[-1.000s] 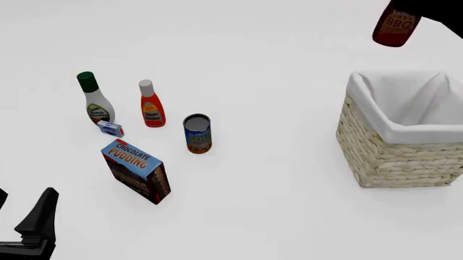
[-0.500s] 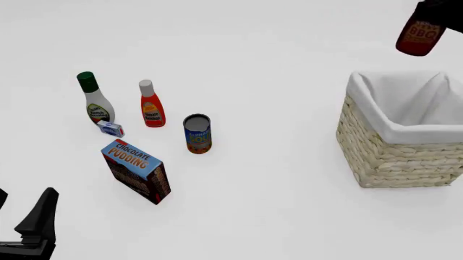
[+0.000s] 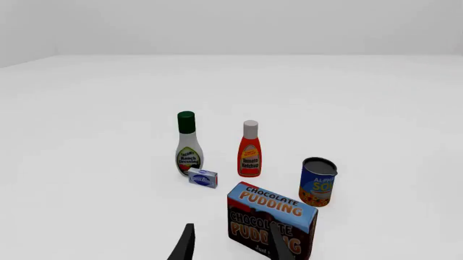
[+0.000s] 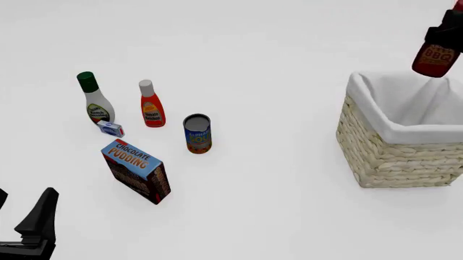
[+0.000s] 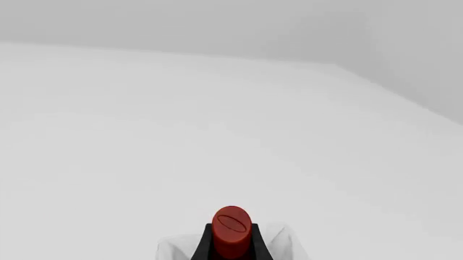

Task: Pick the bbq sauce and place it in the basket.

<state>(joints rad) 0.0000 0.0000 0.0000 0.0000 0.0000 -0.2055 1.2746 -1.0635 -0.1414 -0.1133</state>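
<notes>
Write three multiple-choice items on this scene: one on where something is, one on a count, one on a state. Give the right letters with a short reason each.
1. Where is the bbq sauce?
A. Standing on the table beside the ranch bottle
B. Held in the air over the far edge of the basket
C. Lying on top of the pudding box

2. How many bottles stand on the table?
A. Two
B. Four
C. None

3. What state is the left gripper in?
A. Shut on the can
B. Shut on the pudding box
C. Open, holding nothing

Answers:
1. B: the front view shows it in the right gripper, above the basket's white lining.
2. A: only the ranch bottle and the ketchup bottle stand there.
3. C: its fingers are spread apart with nothing between them, short of the pudding box.
</notes>
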